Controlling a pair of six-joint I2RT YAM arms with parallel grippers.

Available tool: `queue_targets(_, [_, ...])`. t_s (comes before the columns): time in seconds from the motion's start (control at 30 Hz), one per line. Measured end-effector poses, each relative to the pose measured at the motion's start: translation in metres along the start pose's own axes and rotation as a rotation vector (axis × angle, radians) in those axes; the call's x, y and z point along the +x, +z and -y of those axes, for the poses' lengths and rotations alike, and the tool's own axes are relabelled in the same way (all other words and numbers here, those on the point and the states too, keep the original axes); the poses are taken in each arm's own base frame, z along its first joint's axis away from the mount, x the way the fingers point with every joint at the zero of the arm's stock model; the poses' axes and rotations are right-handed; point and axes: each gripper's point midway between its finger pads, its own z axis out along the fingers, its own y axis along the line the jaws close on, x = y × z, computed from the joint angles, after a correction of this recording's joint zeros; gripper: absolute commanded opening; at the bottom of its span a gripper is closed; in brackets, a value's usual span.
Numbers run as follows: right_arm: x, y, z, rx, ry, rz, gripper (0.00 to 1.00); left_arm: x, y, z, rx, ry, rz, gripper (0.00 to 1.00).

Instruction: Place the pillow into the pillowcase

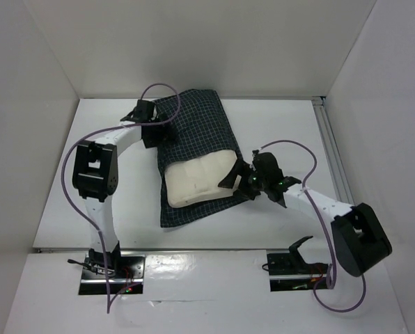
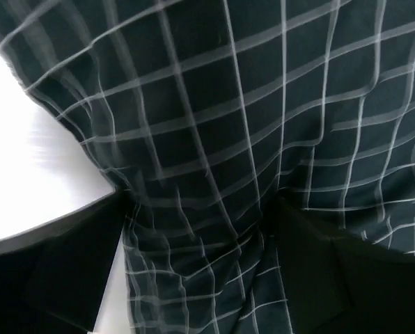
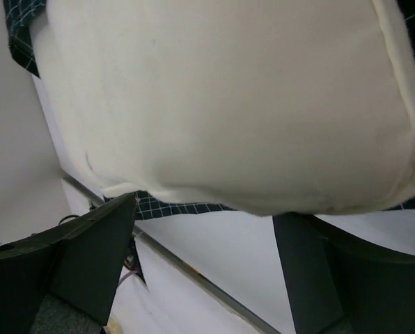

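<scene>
The dark checked pillowcase [image 1: 193,125] lies in the middle of the table. The cream pillow [image 1: 193,177] sticks out of its near end, its far part covered by the fabric. My left gripper [image 1: 154,129] is at the pillowcase's far left edge. In the left wrist view the pillowcase [image 2: 228,104] fills the frame, and that gripper [image 2: 200,198] stands open with creased fabric between its jaws. My right gripper [image 1: 237,177] is at the pillow's right edge. In the right wrist view it [image 3: 207,209] is open, with the pillow [image 3: 228,104] just past its fingertips and a strip of pillowcase [image 3: 173,207] under the pillow.
White walls enclose the table on the left, back and right. A metal rail [image 1: 333,149] runs along the table's right side, and a rail [image 3: 193,275] shows in the right wrist view. Purple cables [image 1: 72,174] loop off both arms.
</scene>
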Motion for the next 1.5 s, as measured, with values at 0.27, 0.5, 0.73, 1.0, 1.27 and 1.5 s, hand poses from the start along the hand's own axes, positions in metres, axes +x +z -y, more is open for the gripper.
queue_targets(0.27, [0.002,0.027,0.016,0.063,-0.030,-0.063,0.00,0.009,-0.011,0.031,0.200,0.016,0.022,0.00])
queue_targets(0.5, [-0.081,0.012,0.005,0.166,-0.155,0.113,0.00,0.057,-0.070,0.015,0.208,0.039,-0.006,0.27])
queue_targets(0.73, [-0.145,0.002,0.001,0.220,-0.229,0.260,0.09,0.100,-0.181,0.012,0.151,0.109,0.007,0.72])
queue_targets(1.0, [-0.140,0.019,0.019,0.259,-0.240,0.205,0.99,0.036,-0.231,0.069,0.164,0.219,0.221,0.63])
queue_targets(1.27, [-0.147,-0.011,0.016,0.262,-0.240,0.289,0.96,0.079,-0.116,0.128,0.052,0.414,0.018,0.69])
queue_targets(1.5, [-0.134,-0.016,0.036,0.285,-0.210,0.268,0.95,0.075,-0.063,0.145,-0.063,0.463,0.018,0.69])
